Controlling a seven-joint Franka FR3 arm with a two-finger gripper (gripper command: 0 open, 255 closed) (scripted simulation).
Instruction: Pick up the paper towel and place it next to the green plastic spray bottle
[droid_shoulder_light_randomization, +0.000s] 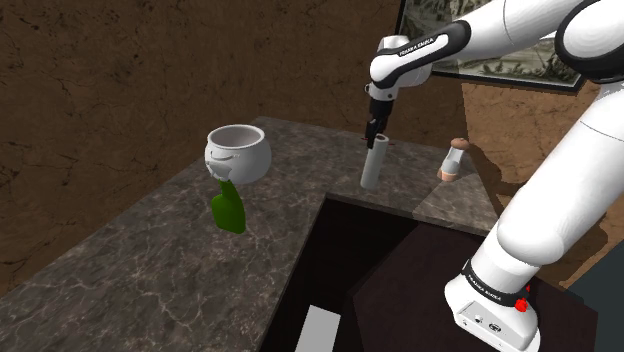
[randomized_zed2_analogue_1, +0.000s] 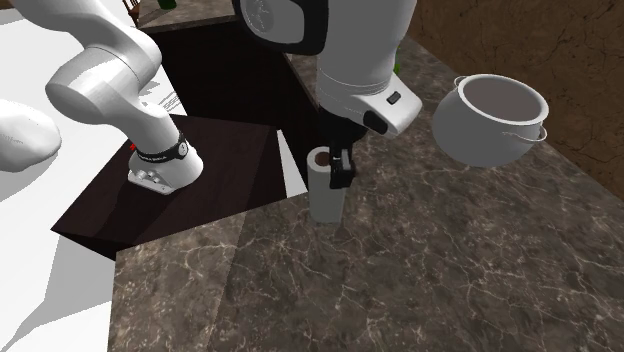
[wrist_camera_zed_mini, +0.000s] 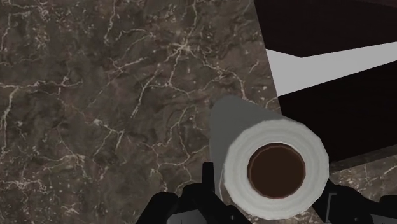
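Observation:
The paper towel (droid_shoulder_light_randomization: 374, 168) is a pale grey roll with a brown core, standing nearly upright by the inner edge of the dark marble counter (droid_shoulder_light_randomization: 150, 260). My gripper (droid_shoulder_light_randomization: 373, 131) comes down on its top end and is open around it. In the wrist view the roll (wrist_camera_zed_mini: 275, 167) sits between the two black fingers (wrist_camera_zed_mini: 207, 181), which stand open on either side. The second exterior view has the open gripper (randomized_zed2_analogue_1: 338, 168) at the top of the roll (randomized_zed2_analogue_1: 326, 195), whose foot is at the counter surface. The green spray bottle (droid_shoulder_light_randomization: 229, 209) lies further along the counter to the shoulder view's left, just below a white pot.
A white handled pot (droid_shoulder_light_randomization: 240, 152) stands beside the green bottle, also seen as the pot (randomized_zed2_analogue_1: 492, 118). A small pinkish bottle (droid_shoulder_light_randomization: 454, 160) stands to the roll's right. The dark stand (droid_shoulder_light_randomization: 400, 290) fills the counter's inner corner. Brown walls lie behind.

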